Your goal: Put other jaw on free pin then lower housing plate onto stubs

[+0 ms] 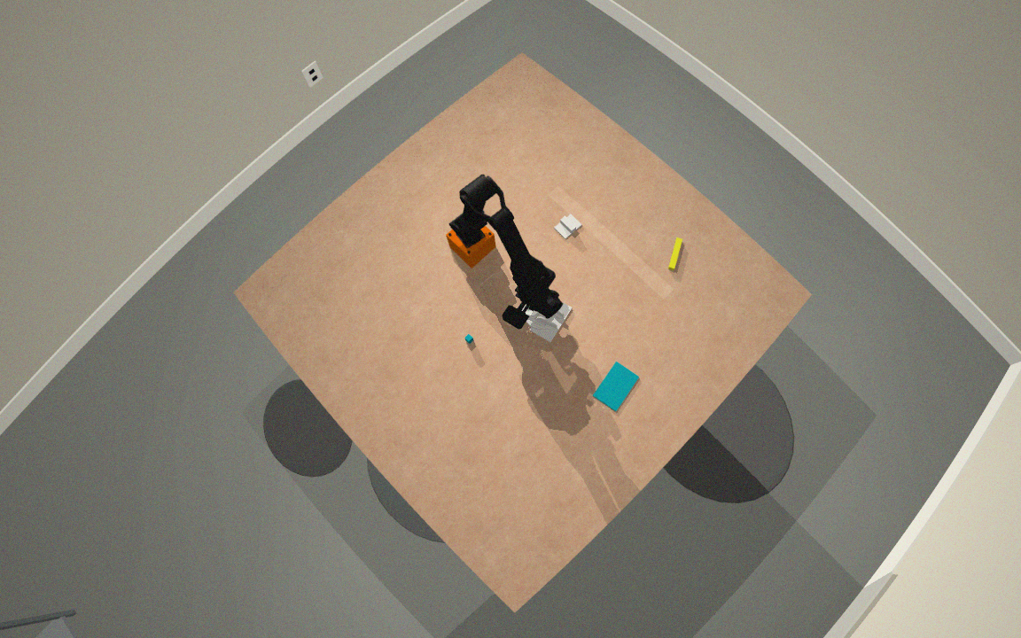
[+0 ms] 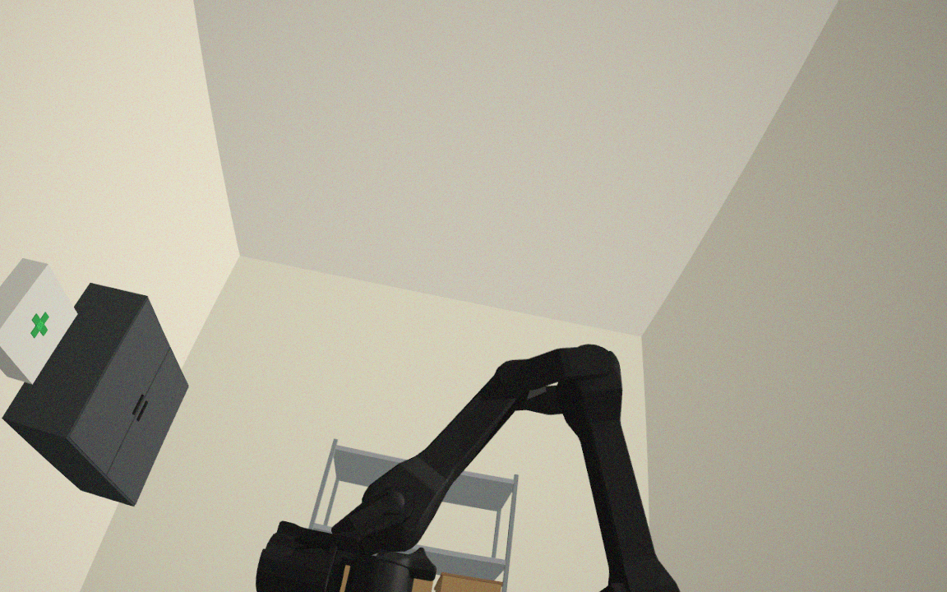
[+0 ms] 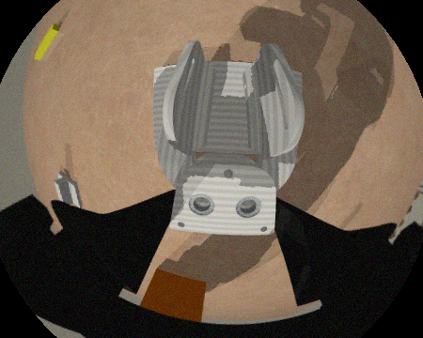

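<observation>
The grey-white ribbed gripper base (image 3: pixel 227 127) (image 1: pixel 550 336) lies on the table. Two curved grey jaws, a left one (image 3: pixel 180 100) and a right one (image 3: pixel 289 117), stand side by side on it, pointing away from the arm in the wrist view. The pale housing plate (image 3: pixel 225 222) covers their near ends, with two round holes showing grey inside. My gripper (image 3: pixel 224 199) (image 1: pixel 532 311) is shut on the housing plate, one finger at each side edge. The gear teeth are hidden under the plate. I cannot tell whether the plate sits fully down on the stubs.
A teal slab (image 1: pixel 616 386), a small teal cube (image 1: pixel 469 338), a yellow bar (image 1: pixel 675 253) (image 3: pixel 47 42) and a stepped white block (image 1: pixel 568 226) (image 3: pixel 67 190) lie on the table. The orange arm base (image 1: pixel 471 247) (image 3: pixel 176 293) stands behind the gripper.
</observation>
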